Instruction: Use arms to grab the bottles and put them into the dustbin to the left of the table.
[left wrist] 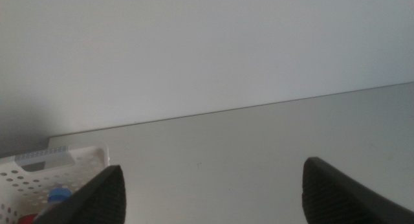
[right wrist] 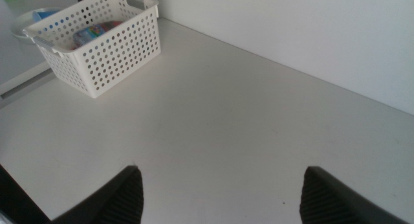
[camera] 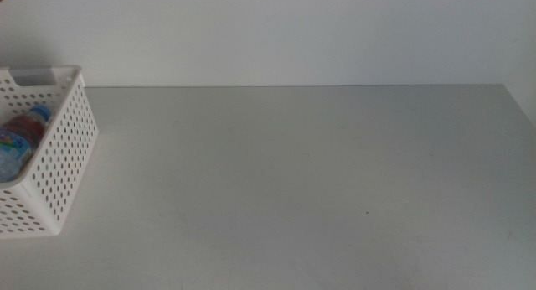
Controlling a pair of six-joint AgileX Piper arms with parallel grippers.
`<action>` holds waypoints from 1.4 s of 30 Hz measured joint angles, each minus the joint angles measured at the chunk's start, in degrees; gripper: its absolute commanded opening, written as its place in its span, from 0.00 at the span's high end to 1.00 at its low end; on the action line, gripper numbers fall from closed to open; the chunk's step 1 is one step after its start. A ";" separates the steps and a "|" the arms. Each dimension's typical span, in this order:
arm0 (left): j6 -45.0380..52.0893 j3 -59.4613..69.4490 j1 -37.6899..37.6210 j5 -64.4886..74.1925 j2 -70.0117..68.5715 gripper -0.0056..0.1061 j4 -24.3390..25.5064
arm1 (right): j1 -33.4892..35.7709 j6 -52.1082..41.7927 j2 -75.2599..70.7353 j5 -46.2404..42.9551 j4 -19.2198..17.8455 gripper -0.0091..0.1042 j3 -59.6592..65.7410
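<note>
The table [camera: 318, 181] was the biggest thing, a wide, flat, light grey top that filled most of the middle view. A plain pale wall [camera: 276, 34] stood along its far edge.

The dustbin [camera: 63, 152] came next. It was a white basket with many small holes in its walls and a handle slot near its rim. It sat at the left side of the table, near the far edge, and part of it ran out of the picture.

The left gripper [left wrist: 213, 188] hung over the table just beside the dustbin, which showed past one of its dark jaws. Its jaws were spread wide apart and held nothing. The right gripper [right wrist: 220, 191] hung over the table too, well apart from the dustbin, which showed far off across the grey top. Its jaws were also spread wide apart with nothing between them. Neither gripper showed in the middle view.

The bottles were inside the dustbin. The small water bottle [camera: 18, 139] with a blue cap and a bright label lay tilted against the near wall. Something red [camera: 35, 132] showed just beside it, but it was too hidden to tell what it was. The third bottle could not be made out.
</note>
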 measured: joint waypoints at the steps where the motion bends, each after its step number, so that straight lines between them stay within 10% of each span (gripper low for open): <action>1: 0.00 1.76 0.00 -0.72 -1.25 0.11 0.00 | 0.00 0.00 -0.30 0.37 0.27 0.38 0.00; 17: 0.00 40.01 0.00 -10.94 -32.16 0.11 -0.36 | -0.76 0.00 -3.83 -10.70 -3.11 0.38 14.23; 31: 0.00 67.82 0.00 -11.89 -65.21 0.11 -0.55 | -30.31 0.00 -12.30 -17.11 -2.93 0.38 27.83; 42: 0.00 80.04 0.00 -19.85 -69.44 0.11 -0.55 | -36.01 0.00 -29.25 -25.04 -1.61 0.38 43.81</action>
